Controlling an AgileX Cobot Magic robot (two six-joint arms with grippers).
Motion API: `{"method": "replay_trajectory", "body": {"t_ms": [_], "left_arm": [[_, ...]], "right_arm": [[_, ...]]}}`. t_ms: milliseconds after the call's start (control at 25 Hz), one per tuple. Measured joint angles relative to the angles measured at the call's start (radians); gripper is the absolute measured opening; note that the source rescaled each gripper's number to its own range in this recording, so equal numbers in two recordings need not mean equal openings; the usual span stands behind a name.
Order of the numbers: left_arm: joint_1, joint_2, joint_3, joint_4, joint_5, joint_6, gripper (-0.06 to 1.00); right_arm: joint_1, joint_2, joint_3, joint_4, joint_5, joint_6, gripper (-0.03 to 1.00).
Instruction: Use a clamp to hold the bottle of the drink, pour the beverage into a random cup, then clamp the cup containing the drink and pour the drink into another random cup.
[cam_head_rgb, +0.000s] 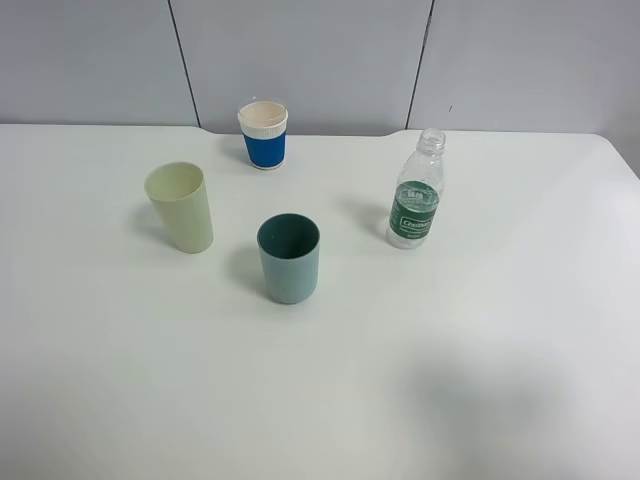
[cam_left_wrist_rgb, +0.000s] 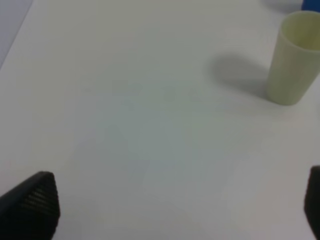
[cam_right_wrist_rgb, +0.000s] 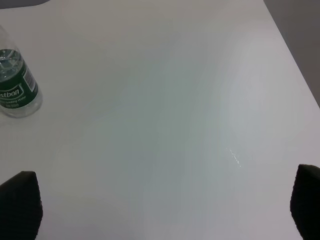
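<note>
Your left gripper (cam_left_wrist_rgb: 175, 205) released, jaws wide over bare table (cam_head_rgb: 480, 380); right gripper (cam_right_wrist_rgb: 165, 205) same. Left to right: pale green cup (cam_head_rgb: 181, 208), blue paper cup (cam_head_rgb: 264, 135), teal cup (cam_head_rgb: 289, 258), bottle (cam_head_rgb: 416, 192) upright, uncapped.

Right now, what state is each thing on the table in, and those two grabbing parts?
Bottle: upright, cap off, not held.
Pale green cup: upright, looks empty.
Teal cup: upright, contents hard to tell.
Blue paper cup: upright at the back, inside not visible.
Left end effector: open, holding nothing.
Right end effector: open, holding nothing.
</note>
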Motion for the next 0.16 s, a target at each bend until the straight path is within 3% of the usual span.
{"method": "replay_trajectory", "body": {"t_ms": [160], "left_arm": [[0.0,0.0,0.0,0.0,0.0,0.0,0.99]], "right_arm": [[0.0,0.0,0.0,0.0,0.0,0.0,1.0]]}}
